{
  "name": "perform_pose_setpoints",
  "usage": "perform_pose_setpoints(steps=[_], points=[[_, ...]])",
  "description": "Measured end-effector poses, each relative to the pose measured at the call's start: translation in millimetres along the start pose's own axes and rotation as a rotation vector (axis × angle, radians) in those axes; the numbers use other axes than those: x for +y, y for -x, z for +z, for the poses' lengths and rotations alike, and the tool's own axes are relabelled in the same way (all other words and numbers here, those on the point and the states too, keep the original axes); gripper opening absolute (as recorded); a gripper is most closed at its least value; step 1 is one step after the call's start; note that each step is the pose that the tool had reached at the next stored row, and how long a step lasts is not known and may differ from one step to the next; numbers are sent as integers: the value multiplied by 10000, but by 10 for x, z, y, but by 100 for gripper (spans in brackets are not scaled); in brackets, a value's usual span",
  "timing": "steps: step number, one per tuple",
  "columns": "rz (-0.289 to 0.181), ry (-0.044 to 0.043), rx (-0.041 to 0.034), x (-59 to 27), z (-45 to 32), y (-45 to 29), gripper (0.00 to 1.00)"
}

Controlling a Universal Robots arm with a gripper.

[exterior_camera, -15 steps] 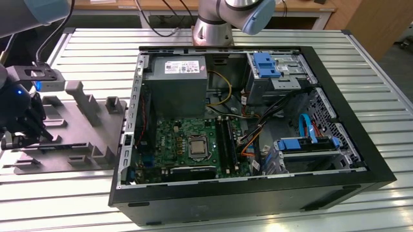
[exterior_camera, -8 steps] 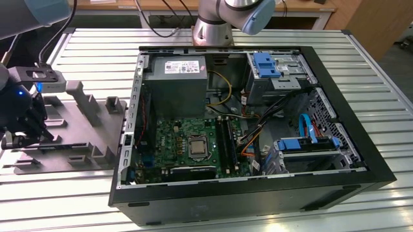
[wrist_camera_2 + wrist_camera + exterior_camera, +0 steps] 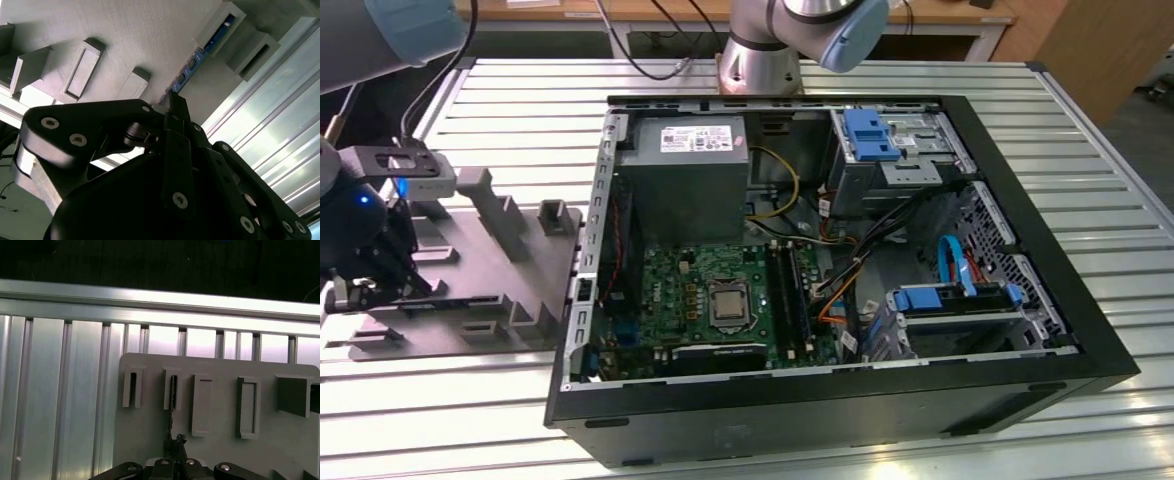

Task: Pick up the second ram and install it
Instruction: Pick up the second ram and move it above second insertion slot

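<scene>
The second wrist view showed me the hand [image 3: 175, 104] with its fingers drawn fully together at the near end of the second ram [image 3: 193, 63]. The stick stood on its long edge in the slots of the grey fixture tray [image 3: 135, 35]. I judged it not to be pinched between the pads, and it had not yet left its slots. The rest of it ran straight away from the fingertips, its far end seated in a raised grey block. In the first wrist view it appeared edge-on as a thin dark line leading from the hand into one of the tray's upright holders, so the hand looked centred across its thickness. In the exterior view the hand hung over the tray at the exterior view's left, well apart from the open computer case [image 3: 827, 412] on the ribbed bench [image 3: 1094, 200]. To do this step well, I reckoned the lift should run straight along the slots without twisting, with the pinch on the flat faces and only a modest squeeze, since so thin a board would likely flex or skew.
</scene>
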State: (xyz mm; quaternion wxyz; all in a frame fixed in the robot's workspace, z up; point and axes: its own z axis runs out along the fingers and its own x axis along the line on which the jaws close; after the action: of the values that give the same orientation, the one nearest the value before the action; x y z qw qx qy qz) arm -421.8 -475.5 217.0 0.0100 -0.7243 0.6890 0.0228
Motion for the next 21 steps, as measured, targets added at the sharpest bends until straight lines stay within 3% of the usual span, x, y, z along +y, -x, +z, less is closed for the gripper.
perform_pose_setpoints(steps=[18, 20, 21], points=[[0, 0, 0, 0, 3, -12, 11], [0, 0, 1, 0, 3, -12, 23], [1, 0, 1, 0, 4, -12, 23]])
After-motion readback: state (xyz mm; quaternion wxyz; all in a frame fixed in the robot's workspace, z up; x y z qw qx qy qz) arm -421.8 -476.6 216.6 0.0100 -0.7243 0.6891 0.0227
